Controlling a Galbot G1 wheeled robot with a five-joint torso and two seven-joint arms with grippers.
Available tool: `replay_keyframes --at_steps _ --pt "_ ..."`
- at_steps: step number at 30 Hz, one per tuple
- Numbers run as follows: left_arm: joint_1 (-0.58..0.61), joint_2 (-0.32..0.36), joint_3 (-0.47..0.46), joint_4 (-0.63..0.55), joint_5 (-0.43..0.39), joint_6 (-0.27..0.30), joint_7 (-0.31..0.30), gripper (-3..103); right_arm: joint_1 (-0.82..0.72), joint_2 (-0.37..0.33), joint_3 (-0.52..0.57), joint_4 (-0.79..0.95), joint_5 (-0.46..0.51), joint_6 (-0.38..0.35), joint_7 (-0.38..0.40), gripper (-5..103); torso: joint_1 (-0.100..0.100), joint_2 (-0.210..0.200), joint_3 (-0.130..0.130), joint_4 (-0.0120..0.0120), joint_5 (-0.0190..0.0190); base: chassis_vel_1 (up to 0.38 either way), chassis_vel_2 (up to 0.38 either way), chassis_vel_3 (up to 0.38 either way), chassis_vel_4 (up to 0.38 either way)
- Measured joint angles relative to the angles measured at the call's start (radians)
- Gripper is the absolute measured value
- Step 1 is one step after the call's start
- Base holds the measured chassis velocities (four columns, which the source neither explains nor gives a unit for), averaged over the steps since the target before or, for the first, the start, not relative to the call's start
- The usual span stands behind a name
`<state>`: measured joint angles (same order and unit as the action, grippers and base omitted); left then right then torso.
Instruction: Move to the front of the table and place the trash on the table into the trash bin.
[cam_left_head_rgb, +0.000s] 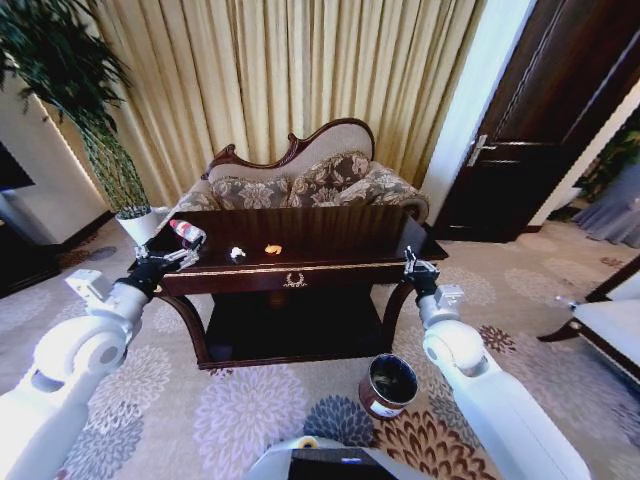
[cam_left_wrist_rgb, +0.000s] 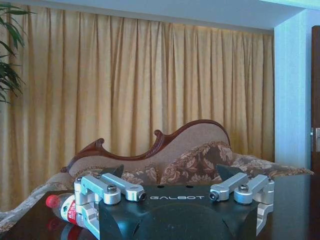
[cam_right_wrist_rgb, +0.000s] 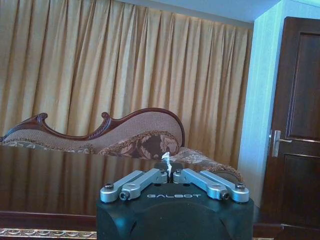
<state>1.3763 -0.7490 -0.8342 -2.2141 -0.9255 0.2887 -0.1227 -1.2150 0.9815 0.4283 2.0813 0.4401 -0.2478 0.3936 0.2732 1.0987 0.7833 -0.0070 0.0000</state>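
Note:
The dark table (cam_left_head_rgb: 330, 228) stands in front of me, with a gold emblem on its drawer. A clear plastic bottle (cam_left_head_rgb: 186, 232) with a red cap lies at its left end. A crumpled white scrap (cam_left_head_rgb: 237, 253) and a small orange scrap (cam_left_head_rgb: 272, 249) lie near the front edge. My left gripper (cam_left_head_rgb: 176, 258) hovers open at the table's left front corner, just short of the bottle (cam_left_wrist_rgb: 62, 206), nothing between its fingers (cam_left_wrist_rgb: 118, 171). My right gripper (cam_left_head_rgb: 417, 267) is shut at the right front corner, and a tiny white sliver (cam_right_wrist_rgb: 166, 161) shows at its tips. The round brown trash bin (cam_left_head_rgb: 388, 385) stands on the carpet below my right arm.
A patterned sofa (cam_left_head_rgb: 300, 180) stands right behind the table, before gold curtains. A potted plant (cam_left_head_rgb: 120, 170) is at the left and a dark door (cam_left_head_rgb: 545, 120) at the right. A chair (cam_left_head_rgb: 605, 325) juts in at the far right.

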Motion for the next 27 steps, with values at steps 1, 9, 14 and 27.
replay_keyframes --at_steps 1,9,14,27 --pt "0.0 0.0 0.0 0.002 0.001 -0.001 0.003 100 0.0 0.0 0.0 -0.001 -0.001 0.0 0.0 1 0.0 0.0 0.0 0.0 0.0 0.0 0.0 0.0 0.0" --pt "0.0 0.0 -0.002 0.006 0.002 -0.004 0.007 100 0.002 0.0 -0.002 -0.002 -0.003 0.0 0.0 1 0.0 0.0 0.0 0.0 0.0 0.0 0.0 0.0 0.0" --pt "0.001 -0.001 -0.006 0.006 0.001 -0.006 0.007 100 0.002 0.0 -0.003 -0.002 -0.003 -0.001 0.0 1 0.0 0.0 0.0 0.0 0.0 0.0 0.0 0.0 0.0" --pt "0.003 0.002 -0.011 0.002 -0.001 -0.006 0.007 100 0.002 0.0 -0.003 0.004 -0.002 -0.006 0.009 1 0.0 0.0 0.0 0.0 0.0 0.0 0.0 0.0 0.0"
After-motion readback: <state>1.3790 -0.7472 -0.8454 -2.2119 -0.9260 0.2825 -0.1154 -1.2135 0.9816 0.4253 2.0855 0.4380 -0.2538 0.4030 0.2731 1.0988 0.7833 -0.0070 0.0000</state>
